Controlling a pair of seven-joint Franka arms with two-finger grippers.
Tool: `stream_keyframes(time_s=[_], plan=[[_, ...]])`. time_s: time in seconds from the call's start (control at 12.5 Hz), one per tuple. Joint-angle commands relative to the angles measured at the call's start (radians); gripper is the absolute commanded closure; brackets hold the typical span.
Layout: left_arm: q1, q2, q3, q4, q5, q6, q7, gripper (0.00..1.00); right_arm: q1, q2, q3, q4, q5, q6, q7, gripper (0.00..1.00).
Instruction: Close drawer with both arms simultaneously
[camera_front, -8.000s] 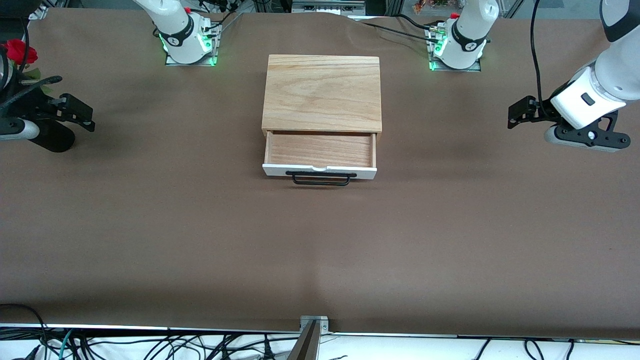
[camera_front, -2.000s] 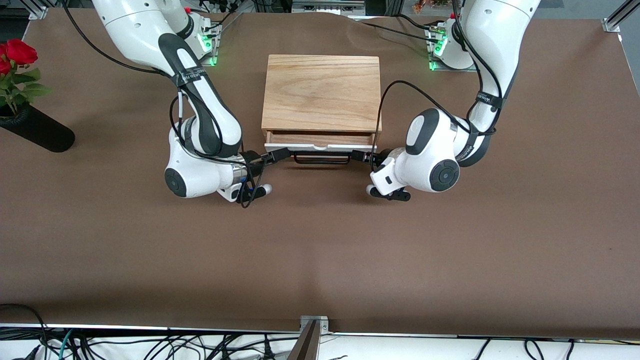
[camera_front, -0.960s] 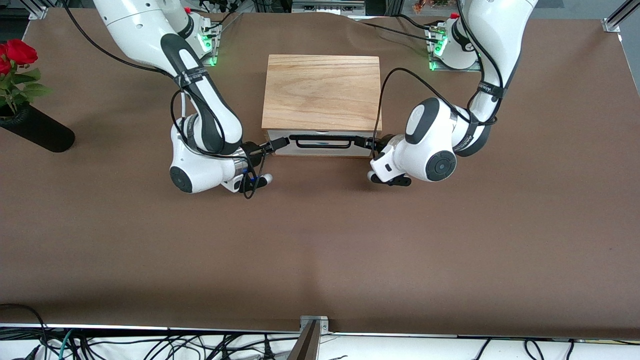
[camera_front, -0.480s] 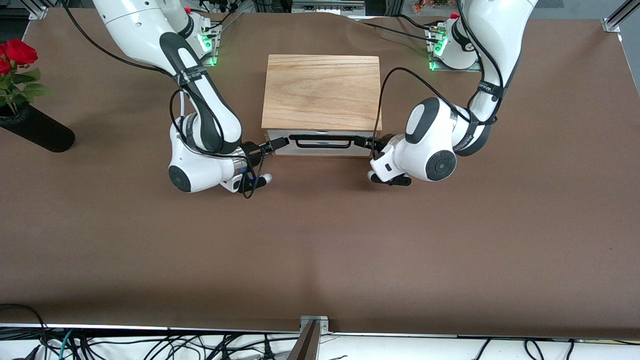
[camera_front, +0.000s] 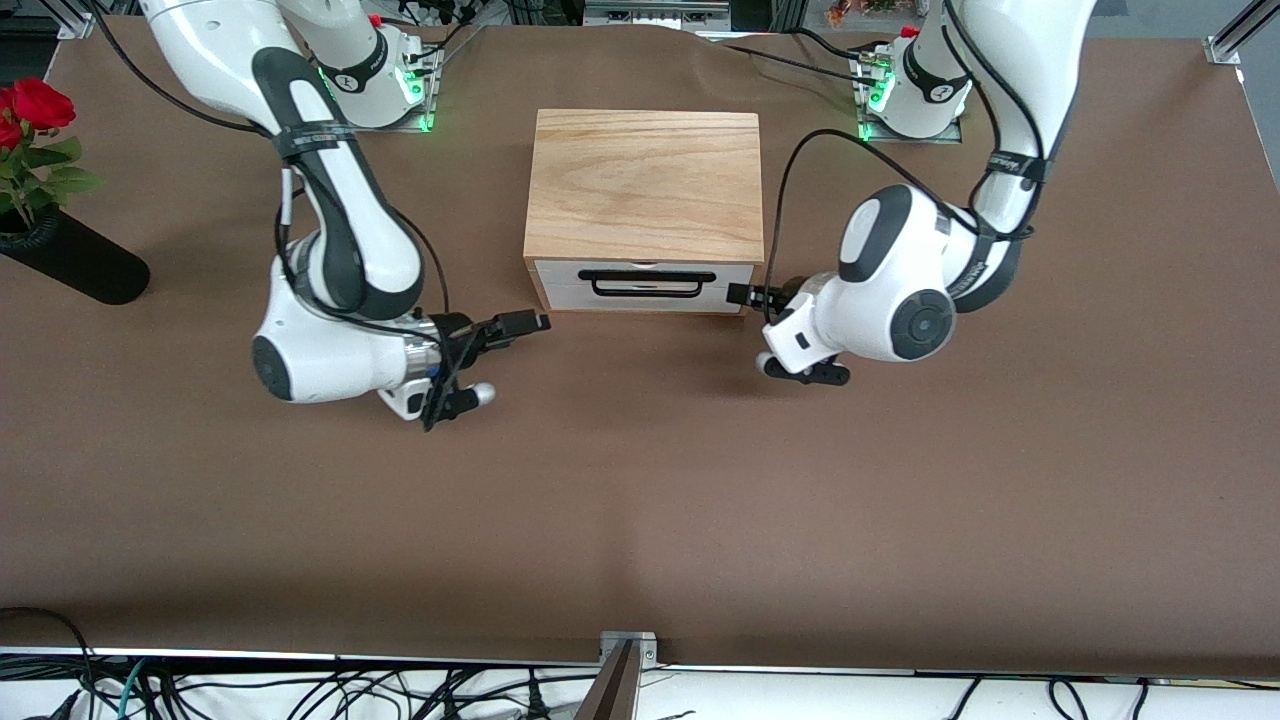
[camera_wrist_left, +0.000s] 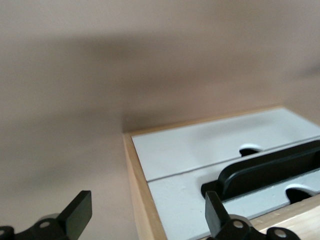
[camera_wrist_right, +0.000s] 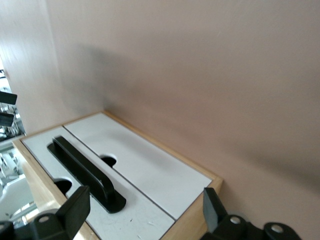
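Sitting drawer (camera_front: 642, 285): pushed fully into the oak box (camera_front: 645, 190), its white front panel flush with the box's front edge and facing the front camera.
Handle: black bar handle (camera_front: 645, 283) lies across the middle of the white panel; nothing touches it.
Box place: mid-surface, between the two arm bases, near the base edge of the brown surface (camera_front: 640, 500).
Right hand (camera_front: 512, 325): well above the surface just in front of the box's corner toward the right arm's end, apart from the drawer front; its fingers (camera_wrist_right: 75, 210) stand spread wide with nothing between them.
Left hand (camera_front: 748, 295): well above the surface, just beside the box's corner toward the left arm's end, very near the panel though contact cannot be told; its fingers (camera_wrist_left: 77, 215) are also spread wide and hold nothing.
Wrist views: each shows the white panel and handle past the spread fingertips.
Elsewhere: red rose (camera_front: 35, 105) in a black vase (camera_front: 70, 262), at the right arm's end of the surface, well apart from the box.
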Motion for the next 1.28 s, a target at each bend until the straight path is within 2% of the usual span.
stream_keyframes(time_s=[0.0,0.08,0.24,0.32,0.48,0.64,0.8,0.96,1.2], plan=[[0.042,0.012,0.000,0.084,0.095,-0.024,0.008,0.00,-0.103,-0.009,0.009,0.068,-0.016,-0.015,-0.013,0.00],[0.054,0.011,0.002,0.113,0.147,-0.024,0.008,0.00,-0.116,-0.027,-0.005,0.080,-0.091,-0.029,-0.015,0.00],[0.091,0.006,0.002,0.162,0.231,-0.024,0.007,0.00,-0.115,-0.117,-0.022,0.086,-0.414,-0.032,-0.009,0.00],[0.111,0.003,0.003,0.179,0.247,-0.026,0.008,0.00,-0.113,-0.163,-0.022,0.085,-0.493,-0.040,-0.015,0.00],[0.150,-0.002,0.002,0.208,0.287,-0.032,0.010,0.00,-0.113,-0.205,-0.029,0.086,-0.583,-0.089,-0.017,0.00],[0.154,-0.038,0.003,0.214,0.374,-0.033,0.008,0.00,-0.115,-0.275,-0.023,0.086,-0.715,-0.106,-0.020,0.00],[0.157,-0.092,0.003,0.214,0.431,-0.081,0.004,0.00,-0.116,-0.308,-0.040,0.086,-0.736,-0.163,-0.018,0.00],[0.168,-0.150,0.025,0.216,0.434,-0.153,0.007,0.00,-0.116,-0.357,-0.087,0.086,-0.730,-0.183,-0.001,0.00],[0.246,-0.241,0.013,0.202,0.434,-0.199,0.047,0.00,-0.116,-0.453,-0.124,0.035,-0.739,-0.209,0.000,0.00]])
